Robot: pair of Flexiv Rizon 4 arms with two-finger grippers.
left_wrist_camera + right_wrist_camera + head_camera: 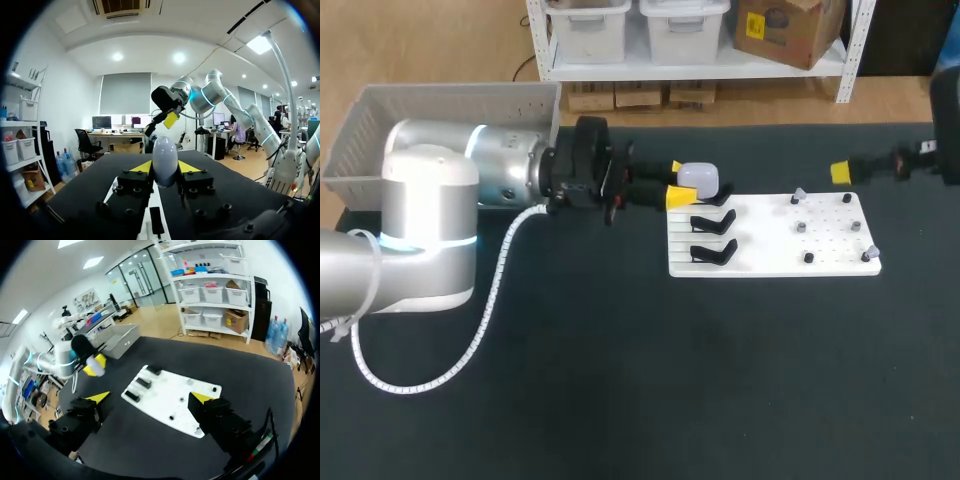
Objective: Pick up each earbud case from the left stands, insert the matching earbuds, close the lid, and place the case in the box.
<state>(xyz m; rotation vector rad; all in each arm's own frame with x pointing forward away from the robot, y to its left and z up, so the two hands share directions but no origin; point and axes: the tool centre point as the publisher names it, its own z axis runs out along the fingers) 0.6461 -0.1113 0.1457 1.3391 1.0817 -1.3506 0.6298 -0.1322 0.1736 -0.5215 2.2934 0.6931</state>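
Note:
My left gripper [677, 182] is shut on a white earbud case [700, 178], held well above the far left corner of the white board [770, 262]. In the left wrist view the case [165, 152] stands upright between the yellow tips of that gripper [165, 169]. Three empty black stands [713, 221] [713, 252] sit on the board's left part. Small grey and black earbuds [802, 227] lie scattered on its right part. My right gripper [841, 172] hangs open beyond the board's far right corner; in its own view the gripper [150, 399] is wide open facing the board [170, 400], with nothing in it.
A grey perforated box [440, 110] stands at the table's back left, behind my left arm; it also shows in the right wrist view as the box [120, 340]. A white cable [470, 340] loops from the left arm over the black table.

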